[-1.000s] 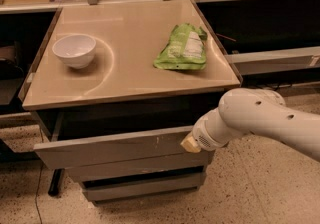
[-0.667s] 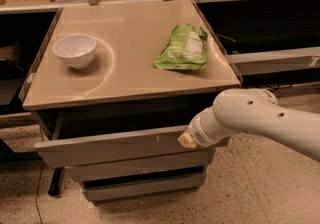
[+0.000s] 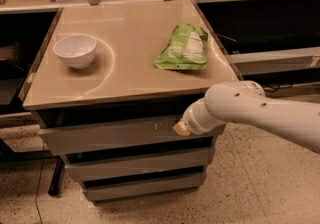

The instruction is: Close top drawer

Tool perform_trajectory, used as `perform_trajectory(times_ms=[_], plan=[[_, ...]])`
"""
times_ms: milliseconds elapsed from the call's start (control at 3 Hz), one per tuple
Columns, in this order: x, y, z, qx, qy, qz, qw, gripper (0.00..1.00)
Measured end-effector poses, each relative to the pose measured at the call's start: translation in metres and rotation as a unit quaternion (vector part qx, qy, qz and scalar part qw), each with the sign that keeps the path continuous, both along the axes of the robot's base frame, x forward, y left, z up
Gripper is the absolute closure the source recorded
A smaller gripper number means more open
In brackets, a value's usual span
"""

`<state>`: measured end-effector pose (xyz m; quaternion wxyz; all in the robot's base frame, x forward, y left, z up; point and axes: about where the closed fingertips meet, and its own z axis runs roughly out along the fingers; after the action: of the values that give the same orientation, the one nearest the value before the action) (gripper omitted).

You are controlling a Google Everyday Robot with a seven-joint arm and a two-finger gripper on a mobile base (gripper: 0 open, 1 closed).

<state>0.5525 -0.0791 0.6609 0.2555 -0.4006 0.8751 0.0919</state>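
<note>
The top drawer (image 3: 110,135) is a wide grey front under the beige counter top, with pale scratches right of centre. It stands only slightly out from the cabinet. My white arm reaches in from the right. Its gripper end (image 3: 181,128) rests against the drawer front near the right end. The fingers show as a pale tan tip at the end of the arm's wrist.
A white bowl (image 3: 75,50) sits at the left of the counter top (image 3: 125,75), and a green snack bag (image 3: 184,48) lies at the right. Two slimmer grey drawer fronts (image 3: 140,164) lie below the top drawer. Dark shelving flanks both sides; speckled floor is in front.
The top drawer has slid inward toward the cabinet, and my arm has moved in with it, to the left and toward the back.
</note>
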Motion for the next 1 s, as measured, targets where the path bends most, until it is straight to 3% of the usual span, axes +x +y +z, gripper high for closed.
perform_trajectory(times_ms=[667, 1000], plan=[[0.009, 0.002, -0.002, 0.001, -0.007, 0.000, 1.0000, 1.00], [-0.003, -0.004, 0.001, 0.000, 0.008, 0.004, 1.0000, 1.00]])
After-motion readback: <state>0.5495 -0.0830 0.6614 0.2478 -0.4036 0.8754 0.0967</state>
